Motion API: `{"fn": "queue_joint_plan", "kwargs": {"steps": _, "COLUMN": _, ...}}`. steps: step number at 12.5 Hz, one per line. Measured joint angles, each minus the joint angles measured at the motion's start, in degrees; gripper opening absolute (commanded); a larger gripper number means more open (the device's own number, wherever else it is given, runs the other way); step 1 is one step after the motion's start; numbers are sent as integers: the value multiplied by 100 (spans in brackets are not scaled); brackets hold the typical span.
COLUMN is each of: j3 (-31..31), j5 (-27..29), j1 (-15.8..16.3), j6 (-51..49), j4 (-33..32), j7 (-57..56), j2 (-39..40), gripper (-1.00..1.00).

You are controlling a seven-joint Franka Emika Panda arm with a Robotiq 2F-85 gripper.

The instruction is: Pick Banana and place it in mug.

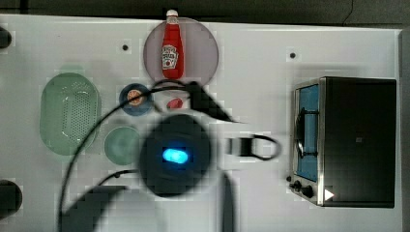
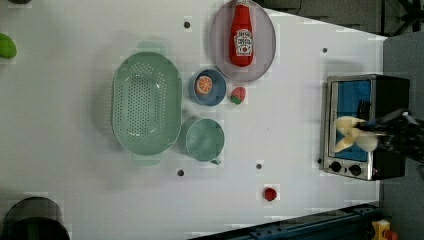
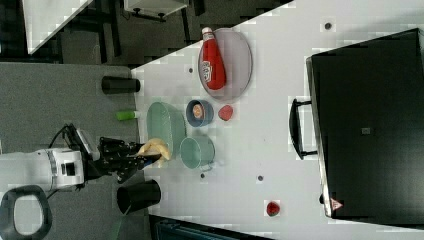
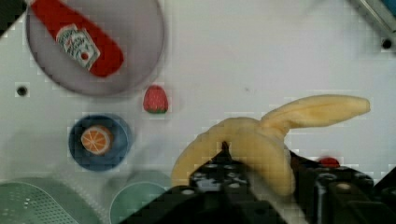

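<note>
Ok, left view, L to R: I see colander [image 2: 146,102], then mug [image 2: 204,139] just beside it on the table [image 2: 75,150], empty. Far right, my gripper [image 2: 372,131] is clamped on the banana [image 2: 352,132], held up in front of the toaster oven [image 2: 367,127], well apart from mug.

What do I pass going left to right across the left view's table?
Colander → mug → ketchup bottle → red berry → toaster oven, with the banana in the gripper before it.
</note>
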Motion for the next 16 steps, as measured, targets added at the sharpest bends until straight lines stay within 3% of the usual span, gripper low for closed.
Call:
{"fn": "queue_joint_plan", "kwargs": {"steps": 3, "j3": 1005, "j5": 222, "j1": 82, "j6": 111, "j4": -101, "j7": 649, "j2": 272, "gripper": -32}}
{"fn": "queue_joint_plan", "kwargs": {"steps": 8, "j3": 2012, "j5": 818, "j1": 465, "j6": 436, "j4": -369, "j7": 1671, "j2": 598, "gripper": -32}}
{"fn": "queue_joint_plan", "kwargs": {"steps": 12, "j3": 2149, "j5": 841, "j1": 460, "j6": 2272, "j4": -806, "j7": 2519, "j2": 1056, "gripper": -32}}
{"fn": "queue_joint_plan", "kwargs": {"steps": 16, "j3": 2014, "j5": 745, "j1": 356, "j6": 3136, "j4": -1343, "j7": 2885, "j2": 1957, "gripper": -32}}
